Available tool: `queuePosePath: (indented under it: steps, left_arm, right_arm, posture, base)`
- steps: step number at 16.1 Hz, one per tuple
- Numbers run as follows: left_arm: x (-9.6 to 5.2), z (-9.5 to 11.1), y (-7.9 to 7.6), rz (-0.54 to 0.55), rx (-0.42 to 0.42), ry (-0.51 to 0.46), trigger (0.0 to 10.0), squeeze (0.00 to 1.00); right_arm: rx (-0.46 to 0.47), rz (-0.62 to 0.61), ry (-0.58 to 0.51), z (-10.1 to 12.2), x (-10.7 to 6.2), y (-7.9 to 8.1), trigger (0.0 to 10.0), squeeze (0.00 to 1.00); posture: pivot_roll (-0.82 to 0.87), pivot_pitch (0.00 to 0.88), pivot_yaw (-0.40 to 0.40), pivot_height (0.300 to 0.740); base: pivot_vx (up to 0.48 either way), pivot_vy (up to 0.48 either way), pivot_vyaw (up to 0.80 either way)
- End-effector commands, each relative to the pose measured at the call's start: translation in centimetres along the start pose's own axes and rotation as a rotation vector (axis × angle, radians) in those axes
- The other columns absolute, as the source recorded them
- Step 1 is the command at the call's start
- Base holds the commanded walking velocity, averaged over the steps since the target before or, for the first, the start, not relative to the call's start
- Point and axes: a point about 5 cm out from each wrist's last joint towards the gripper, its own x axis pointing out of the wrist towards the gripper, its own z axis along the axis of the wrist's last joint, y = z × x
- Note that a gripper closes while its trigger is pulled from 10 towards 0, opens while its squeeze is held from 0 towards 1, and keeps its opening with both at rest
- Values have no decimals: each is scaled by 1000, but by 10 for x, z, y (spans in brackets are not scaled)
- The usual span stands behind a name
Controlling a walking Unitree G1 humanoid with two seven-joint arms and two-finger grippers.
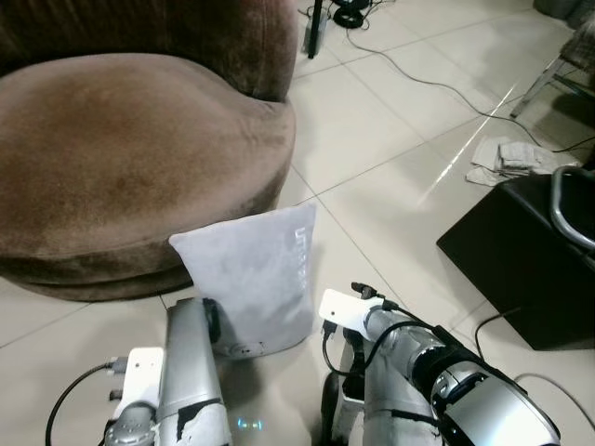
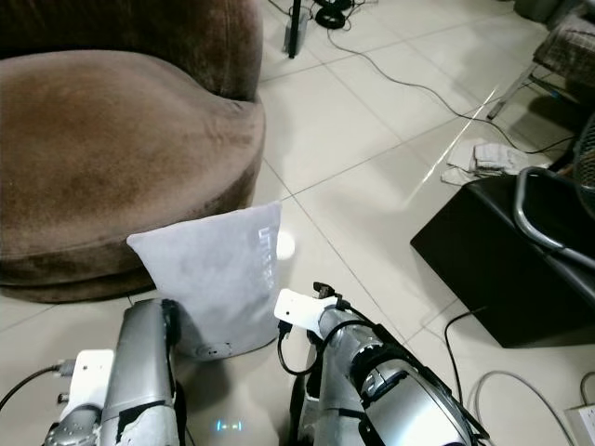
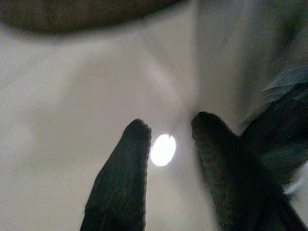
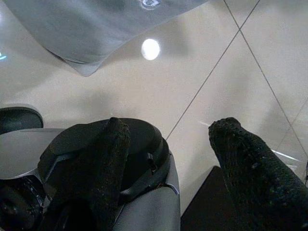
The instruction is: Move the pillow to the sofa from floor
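The left gripper [image 3: 166, 132] hangs low over the tiled floor [image 1: 390, 130], its 2 fingers spread, with the grey pillow [image 1: 256, 274] just beside it, standing upright against the brown sofa [image 1: 130, 158]. The right gripper [image 4: 168, 137] is spread too, the pillow's corner beyond it.

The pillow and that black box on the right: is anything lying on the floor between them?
Yes. In the left eye view, a black cable lies on the floor between the pillow and the black box.
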Motion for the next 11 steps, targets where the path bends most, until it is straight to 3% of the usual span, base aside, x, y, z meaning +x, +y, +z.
queuePosePath:
  steps: [1,2,3,4,5,8,9,10,11]
  left_arm:
    - [-16,0,-61,-201,-59,-64,10000,0]
    - [-60,-4,-83,-271,-139,-185,10000,0]
    - [-95,-5,-89,-277,-196,-231,10000,0]
    - [-118,-4,-89,-262,-240,-242,10000,0]
    - [-130,7,-85,-204,-289,-264,10000,0]
    - [-130,7,-85,-204,-289,-264,10000,0]
    - [-136,15,-81,-162,-319,-278,10000,0]
    - [-142,48,-64,-76,-316,-338,10000,0]
    - [-147,62,-54,-54,-301,-351,10000,0]
  right_arm:
    - [8,57,74,-20,-2,17,10000,0]
    - [6,59,69,-18,-2,18,10000,0]
    - [6,60,68,-18,-2,18,10000,0]
    - [7,59,68,-18,-2,18,10000,0]
    - [4,60,68,-18,-2,18,10000,0]
    - [4,60,68,-18,-2,18,10000,0]
    - [2,60,68,-18,-2,18,10000,0]
    - [-19,73,75,-22,-3,21,10000,0]
    - [-27,80,78,-23,-3,23,10000,0]
  posture:
    - [188,271,-188,485]
    - [194,271,-188,485]
    - [207,272,-191,485]
    - [207,272,-191,485]
    - [214,276,-198,485]
    - [214,276,-198,485]
    - [214,276,-198,485]
    - [255,274,-222,485]
    - [253,269,-226,485]
  base:
    - [0,0,0]
    - [0,0,0]
    - [0,0,0]
    - [0,0,0]
    - [0,0,0]
    - [0,0,0]
    - [0,0,0]
    - [0,0,0]
    - [0,0,0]
